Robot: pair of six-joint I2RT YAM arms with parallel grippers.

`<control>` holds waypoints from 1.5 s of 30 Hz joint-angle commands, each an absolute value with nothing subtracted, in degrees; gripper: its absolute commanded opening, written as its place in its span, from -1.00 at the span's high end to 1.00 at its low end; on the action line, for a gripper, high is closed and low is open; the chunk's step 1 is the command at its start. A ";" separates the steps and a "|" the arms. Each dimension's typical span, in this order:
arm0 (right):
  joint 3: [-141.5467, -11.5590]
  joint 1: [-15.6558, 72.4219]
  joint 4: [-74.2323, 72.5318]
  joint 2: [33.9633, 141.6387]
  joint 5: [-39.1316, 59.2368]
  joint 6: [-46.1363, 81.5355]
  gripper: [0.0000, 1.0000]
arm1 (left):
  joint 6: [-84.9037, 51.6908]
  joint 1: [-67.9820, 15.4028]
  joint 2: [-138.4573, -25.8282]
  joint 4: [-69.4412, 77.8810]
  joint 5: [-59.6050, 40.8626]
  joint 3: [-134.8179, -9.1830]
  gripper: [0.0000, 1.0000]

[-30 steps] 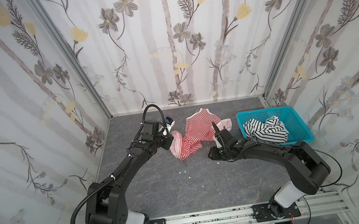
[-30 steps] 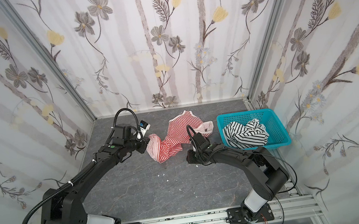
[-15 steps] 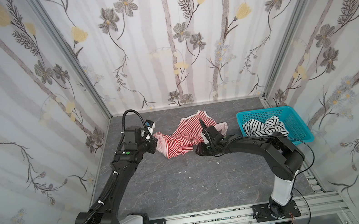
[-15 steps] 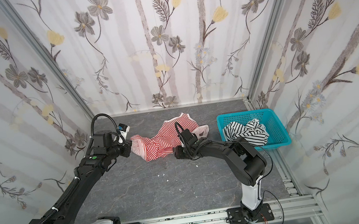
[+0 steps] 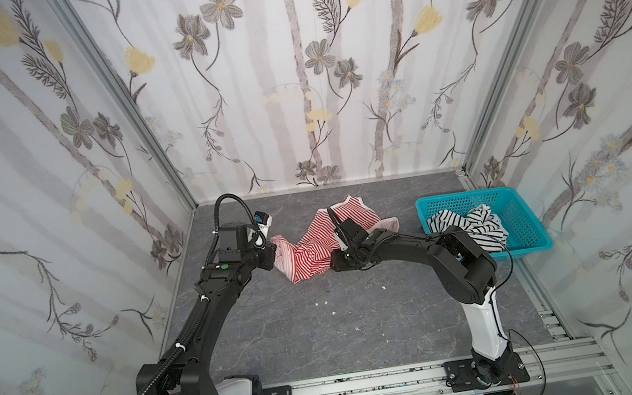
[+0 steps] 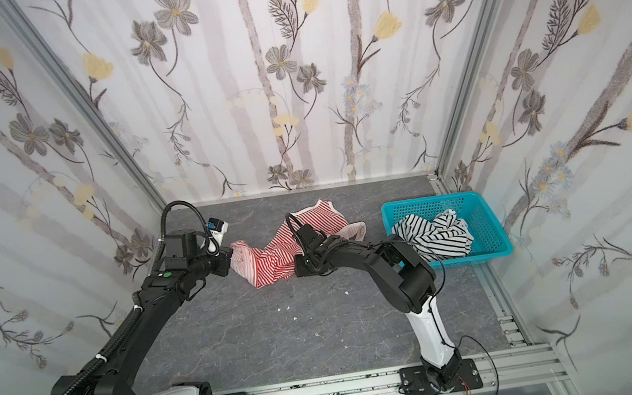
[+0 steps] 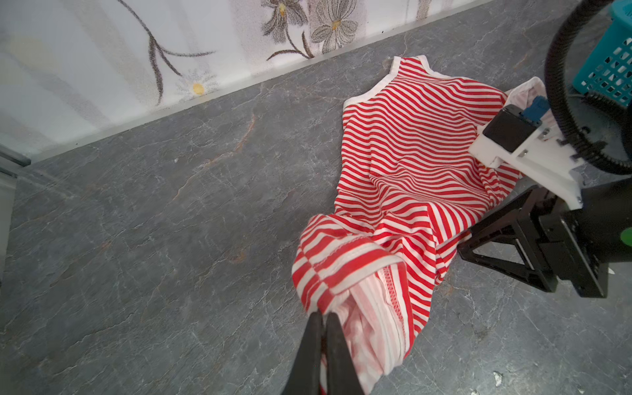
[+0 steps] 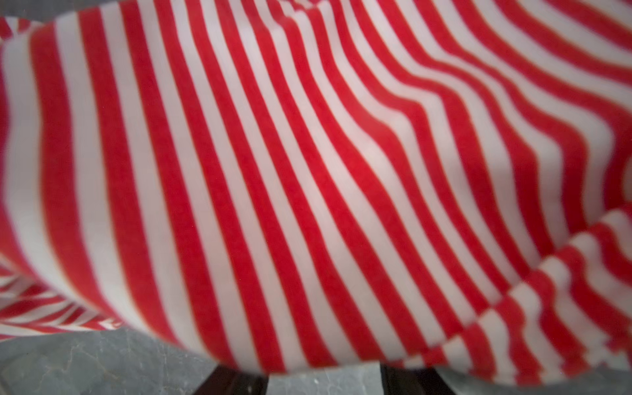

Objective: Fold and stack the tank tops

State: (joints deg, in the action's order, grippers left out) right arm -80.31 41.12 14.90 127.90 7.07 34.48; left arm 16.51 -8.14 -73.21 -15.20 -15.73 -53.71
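Observation:
The red-and-white striped tank top [image 5: 312,245] [image 6: 276,254] lies crumpled and stretched out at the back middle of the grey table. My left gripper [image 5: 275,254] [image 7: 321,313] is shut on its hem at the left end. My right gripper [image 5: 332,262] [image 8: 323,369] is low at the middle of the top's front edge, in both top views. Its fingers stand apart with bare table between them, and the striped cloth [image 8: 307,171] hangs over their tips. The black-and-white striped tank top [image 5: 465,223] [image 6: 432,232] sits bunched in the turquoise basket [image 5: 469,197].
The basket [image 6: 432,202] stands at the back right against the wall rail. Floral walls close in the left, back and right sides. A few small white crumbs [image 5: 320,303] lie on the table in front of the red top.
My left gripper has pulled the red top's hem to the left, drawing the cloth out. My right gripper has followed leftward along the table.

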 commanded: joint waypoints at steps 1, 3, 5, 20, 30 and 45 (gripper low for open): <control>-81.45 41.13 16.35 129.15 1.95 33.34 0.01 | 16.44 -8.00 -73.73 -13.71 -17.01 -54.33 1.00; -82.05 41.27 15.68 129.78 2.21 33.18 0.01 | 16.44 -7.92 -74.08 -13.62 -17.21 -54.38 1.00; -82.67 41.22 15.08 130.40 3.25 32.80 0.02 | 16.44 -7.91 -74.33 -13.54 -17.38 -54.42 1.00; -73.81 41.92 8.07 119.75 8.05 30.57 1.00 | 14.04 -5.87 -77.87 -12.76 -20.25 -58.18 1.00; -77.53 41.92 10.10 123.66 8.24 30.68 0.11 | 13.80 -5.19 -79.04 -12.57 -21.01 -58.54 1.00; -82.75 40.87 8.16 129.99 9.41 31.84 0.76 | 13.62 -5.02 -78.93 -12.40 -21.71 -58.14 1.00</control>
State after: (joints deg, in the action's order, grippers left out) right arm -83.02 40.66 10.31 130.78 7.60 31.05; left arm 13.61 -5.13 -78.91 -13.91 -21.23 -58.00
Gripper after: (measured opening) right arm 0.169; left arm 0.048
